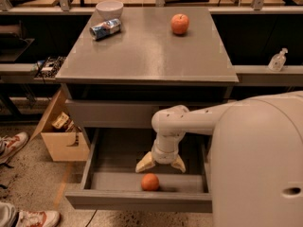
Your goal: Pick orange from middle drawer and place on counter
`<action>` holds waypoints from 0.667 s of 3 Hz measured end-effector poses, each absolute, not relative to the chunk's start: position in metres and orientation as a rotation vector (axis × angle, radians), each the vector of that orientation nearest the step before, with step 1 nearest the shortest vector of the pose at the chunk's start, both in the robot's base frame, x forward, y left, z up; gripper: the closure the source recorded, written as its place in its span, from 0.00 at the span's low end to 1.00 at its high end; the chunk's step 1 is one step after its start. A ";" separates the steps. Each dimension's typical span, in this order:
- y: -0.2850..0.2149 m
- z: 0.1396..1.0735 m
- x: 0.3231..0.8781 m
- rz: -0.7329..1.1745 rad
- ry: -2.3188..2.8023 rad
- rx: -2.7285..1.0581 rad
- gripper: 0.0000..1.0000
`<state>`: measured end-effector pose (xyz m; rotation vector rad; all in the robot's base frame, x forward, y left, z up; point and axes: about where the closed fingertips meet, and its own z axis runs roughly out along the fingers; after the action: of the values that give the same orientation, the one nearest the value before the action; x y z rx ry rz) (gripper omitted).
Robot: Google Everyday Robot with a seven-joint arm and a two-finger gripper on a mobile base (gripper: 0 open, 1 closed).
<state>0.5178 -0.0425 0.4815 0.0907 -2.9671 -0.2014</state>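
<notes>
The orange (150,182) lies in the open middle drawer (137,200), near its front wall. My gripper (161,165) hangs inside the drawer just above and slightly behind the orange, fingers spread wide apart and empty. One fingertip (144,164) is to the left and the other (179,164) to the right of the orange. The grey counter (147,51) is above the drawers.
On the counter are a redder apple (180,23), a lying can (105,29) and a white bowl (109,8). A cardboard box (61,136) stands left of the drawers. A bottle (277,60) sits on a shelf at right. Shoes (12,145) are on the floor left.
</notes>
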 end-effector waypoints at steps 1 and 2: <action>-0.030 0.450 0.509 -0.177 -2.952 0.037 0.00; -0.017 0.428 0.506 -0.187 -2.929 0.016 0.00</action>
<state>0.5060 -0.0166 0.4277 0.0164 -2.9291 -0.1866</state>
